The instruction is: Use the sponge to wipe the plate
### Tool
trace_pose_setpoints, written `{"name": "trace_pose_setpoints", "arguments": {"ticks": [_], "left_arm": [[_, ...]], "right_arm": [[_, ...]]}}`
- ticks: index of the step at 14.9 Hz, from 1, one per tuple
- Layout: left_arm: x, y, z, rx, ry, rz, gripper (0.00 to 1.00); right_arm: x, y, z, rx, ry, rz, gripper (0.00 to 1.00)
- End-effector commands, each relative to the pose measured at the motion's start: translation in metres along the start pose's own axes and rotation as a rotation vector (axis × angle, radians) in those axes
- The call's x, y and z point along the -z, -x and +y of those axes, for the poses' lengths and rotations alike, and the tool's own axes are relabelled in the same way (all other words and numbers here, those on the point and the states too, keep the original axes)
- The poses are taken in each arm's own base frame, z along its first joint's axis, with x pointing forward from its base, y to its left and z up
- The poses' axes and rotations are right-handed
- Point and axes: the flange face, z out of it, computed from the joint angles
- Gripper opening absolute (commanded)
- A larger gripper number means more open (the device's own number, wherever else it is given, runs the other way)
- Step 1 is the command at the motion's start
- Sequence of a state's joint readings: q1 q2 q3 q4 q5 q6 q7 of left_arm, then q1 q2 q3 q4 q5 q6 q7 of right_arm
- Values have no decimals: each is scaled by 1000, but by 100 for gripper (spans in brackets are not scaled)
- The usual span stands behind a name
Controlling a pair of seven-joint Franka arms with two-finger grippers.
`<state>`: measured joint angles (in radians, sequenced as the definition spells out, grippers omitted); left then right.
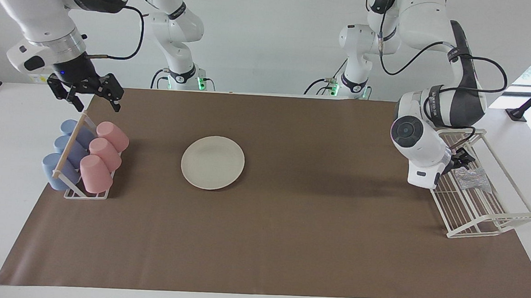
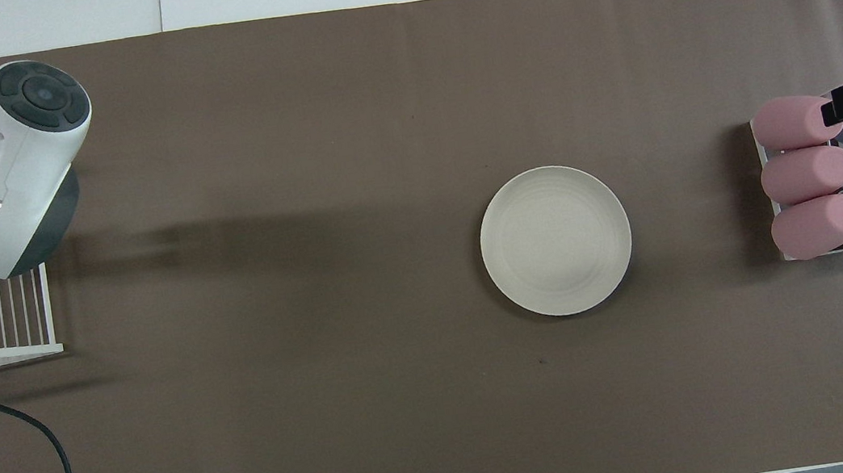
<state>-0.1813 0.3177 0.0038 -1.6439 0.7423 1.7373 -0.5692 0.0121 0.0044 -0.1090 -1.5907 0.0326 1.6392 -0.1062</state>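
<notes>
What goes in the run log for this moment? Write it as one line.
plate: bare on mat | sponge: in wire rack | left gripper: open beside sponge | right gripper: open, waiting over cup rack

Sponge (image 1: 472, 179) in rack (image 1: 493, 220)
</notes>
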Motion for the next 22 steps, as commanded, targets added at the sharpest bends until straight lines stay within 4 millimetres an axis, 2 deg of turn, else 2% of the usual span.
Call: {"name": "trace_pose_setpoints", "arguments": {"ticks": [1,4,8,11,13,14,16,17,20,22], "left_arm": [[26,-2,-33,88,158,-14,100],[59,0,-54,166,339,-52,100],[100,22,-115,241,638,-124,100],[124,51,-131,109,647,-152,100],[139,67,-141,28,759,-180,100],[140,76,-141,-26,779,-201,100],[129,89,-127,-48,788,-181,100],[122,89,-121,-37,797,-149,100],[124,91,-117,-114,787,-139,100],[133,87,-129,-136,729,-163,100]], "right_arm": [[6,2,0,15,18,-6,100],[6,2,0,-2,18,-5,100],[6,0,-10,-45,18,0,100],[6,1,-6,-49,18,-1,100],[8,2,-3,-51,18,-3,100],[9,3,-2,-46,16,-3,100],[10,6,-2,-42,16,-16,100],[9,8,-2,-39,15,-27,100],[10,8,-9,-28,13,-29,100],[8,8,-12,-20,12,-37,100]]}}
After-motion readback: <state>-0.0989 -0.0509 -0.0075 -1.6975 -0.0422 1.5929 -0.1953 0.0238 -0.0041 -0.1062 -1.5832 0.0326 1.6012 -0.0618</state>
